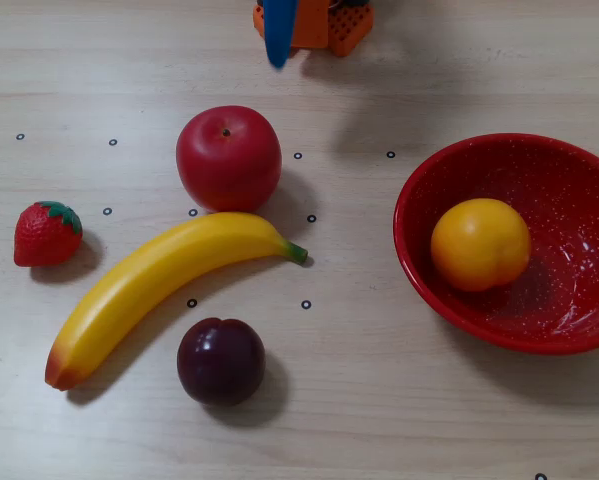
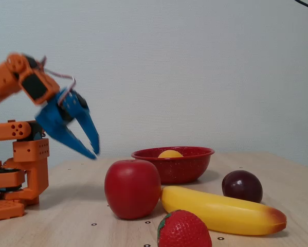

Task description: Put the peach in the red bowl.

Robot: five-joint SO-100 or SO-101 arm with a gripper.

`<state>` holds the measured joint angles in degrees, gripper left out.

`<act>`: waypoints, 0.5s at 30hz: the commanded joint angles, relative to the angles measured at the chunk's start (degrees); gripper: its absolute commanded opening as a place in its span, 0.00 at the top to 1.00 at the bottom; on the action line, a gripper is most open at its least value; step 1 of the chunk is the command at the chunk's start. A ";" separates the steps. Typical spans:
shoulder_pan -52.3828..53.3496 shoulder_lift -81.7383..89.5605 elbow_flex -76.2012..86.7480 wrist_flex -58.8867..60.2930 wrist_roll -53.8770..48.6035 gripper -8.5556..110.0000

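Observation:
The yellow-orange peach [image 1: 479,243] lies inside the red speckled bowl [image 1: 579,330] at the right of the overhead view. In the fixed view only the peach's top [image 2: 170,153] shows above the bowl's rim [image 2: 195,151]. My blue-fingered gripper [image 2: 92,149] hangs in the air at the left, near the orange arm base, with its jaws apart and nothing between them. In the overhead view only a blue fingertip [image 1: 278,35] shows at the top edge, far from the bowl.
A red apple [image 1: 228,157], a banana [image 1: 159,280], a dark plum [image 1: 220,360] and a strawberry [image 1: 47,233] lie on the wooden table left of the bowl. The orange arm base [image 2: 15,175] stands at the left of the fixed view.

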<state>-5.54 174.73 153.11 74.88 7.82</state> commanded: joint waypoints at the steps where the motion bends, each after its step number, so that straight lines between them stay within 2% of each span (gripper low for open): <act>1: 0.53 3.52 4.39 -8.09 -3.25 0.93; 7: 0.26 8.88 20.30 -17.75 -1.76 0.93; 12: 0.26 8.96 20.21 -17.49 -1.67 0.92; 15: -0.53 8.96 20.21 -17.67 -2.46 0.87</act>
<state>-5.10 183.25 173.67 59.33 5.27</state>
